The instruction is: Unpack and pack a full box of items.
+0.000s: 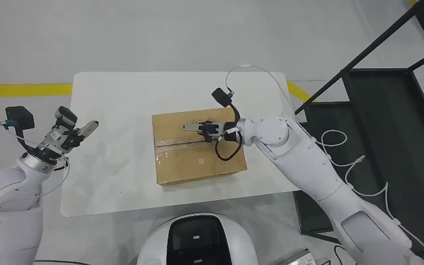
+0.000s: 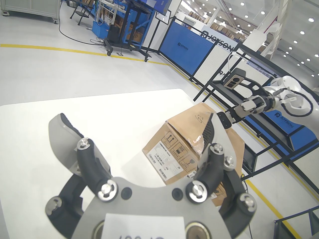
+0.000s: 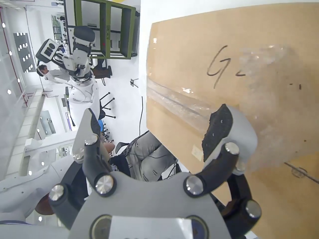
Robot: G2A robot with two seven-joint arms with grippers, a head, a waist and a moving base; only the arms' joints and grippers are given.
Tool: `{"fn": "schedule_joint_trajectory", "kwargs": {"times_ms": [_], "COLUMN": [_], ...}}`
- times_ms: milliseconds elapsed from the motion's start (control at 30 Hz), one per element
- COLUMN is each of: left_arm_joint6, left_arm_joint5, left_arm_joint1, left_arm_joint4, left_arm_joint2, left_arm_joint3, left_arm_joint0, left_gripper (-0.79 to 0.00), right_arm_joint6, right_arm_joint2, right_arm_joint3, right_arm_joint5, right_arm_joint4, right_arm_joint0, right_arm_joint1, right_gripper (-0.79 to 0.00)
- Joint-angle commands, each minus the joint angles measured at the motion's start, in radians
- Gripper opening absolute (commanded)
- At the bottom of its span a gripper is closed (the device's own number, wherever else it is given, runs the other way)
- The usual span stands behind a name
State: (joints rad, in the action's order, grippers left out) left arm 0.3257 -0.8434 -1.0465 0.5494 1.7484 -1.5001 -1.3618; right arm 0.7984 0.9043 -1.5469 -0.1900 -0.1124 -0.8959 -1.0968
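A closed cardboard box (image 1: 199,156) sits in the middle of the white table (image 1: 112,179), its top seam sealed with clear tape. My right gripper (image 1: 194,124) hovers low over the far part of the box top (image 3: 249,50). It is open (image 3: 154,115): both fingers are over the box top, one above the other. My left gripper (image 1: 79,122) is at the table's left edge, open (image 2: 135,120) and holding nothing, well away from the box (image 2: 169,155). The left wrist view also catches the right gripper (image 2: 228,118) above the box.
A dark metal rack (image 1: 371,119) stands just off the table's right side. White cables (image 1: 338,142) trail from the right arm. Bare tabletop surrounds the box, widest on the left (image 1: 112,132). A yellow floor line (image 1: 33,89) runs beyond the far edge.
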Motion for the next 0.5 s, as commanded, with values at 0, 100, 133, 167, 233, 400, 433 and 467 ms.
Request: {"fn": "schedule_joint_trajectory", "kwargs": {"times_ms": [0, 100, 133, 167, 233, 400, 433, 467], "left_arm_joint6": [0.0, 0.0, 0.0, 0.0, 0.0, 0.0, 0.0, 0.0], "left_arm_joint5": [0.0, 0.0, 0.0, 0.0, 0.0, 0.0, 0.0, 0.0], "left_arm_joint1": [0.0, 0.0, 0.0, 0.0, 0.0, 0.0, 0.0, 0.0], "left_arm_joint4": [0.0, 0.0, 0.0, 0.0, 0.0, 0.0, 0.0, 0.0], "left_arm_joint2": [0.0, 0.0, 0.0, 0.0, 0.0, 0.0, 0.0, 0.0], "left_arm_joint3": [0.0, 0.0, 0.0, 0.0, 0.0, 0.0, 0.0, 0.0], "left_arm_joint0": [0.0, 0.0, 0.0, 0.0, 0.0, 0.0, 0.0, 0.0], "left_gripper": [0.0, 0.0, 0.0, 0.0, 0.0, 0.0, 0.0, 0.0], "right_arm_joint6": [0.005, 0.011, 0.009, 0.004, -0.008, -0.034, -0.035, -0.036], "right_arm_joint2": [0.002, 0.016, 0.025, 0.035, 0.063, 0.153, 0.174, 0.194], "right_arm_joint3": [0.009, 0.005, -0.001, -0.008, -0.028, -0.077, -0.082, -0.087], "right_arm_joint5": [-0.017, -0.042, -0.049, -0.055, -0.064, -0.076, -0.079, -0.08], "right_arm_joint4": [0.001, 0.004, 0.004, 0.002, -0.001, 0.0, 0.0, 0.002], "right_arm_joint0": [-0.006, -0.029, -0.039, -0.053, -0.086, -0.18, -0.197, -0.213], "right_arm_joint1": [0.0, 0.005, 0.007, 0.01, 0.017, 0.04, 0.045, 0.05], "right_gripper": [0.0, 0.0, 0.0, 0.0, 0.0, 0.0, 0.0, 0.0]}}
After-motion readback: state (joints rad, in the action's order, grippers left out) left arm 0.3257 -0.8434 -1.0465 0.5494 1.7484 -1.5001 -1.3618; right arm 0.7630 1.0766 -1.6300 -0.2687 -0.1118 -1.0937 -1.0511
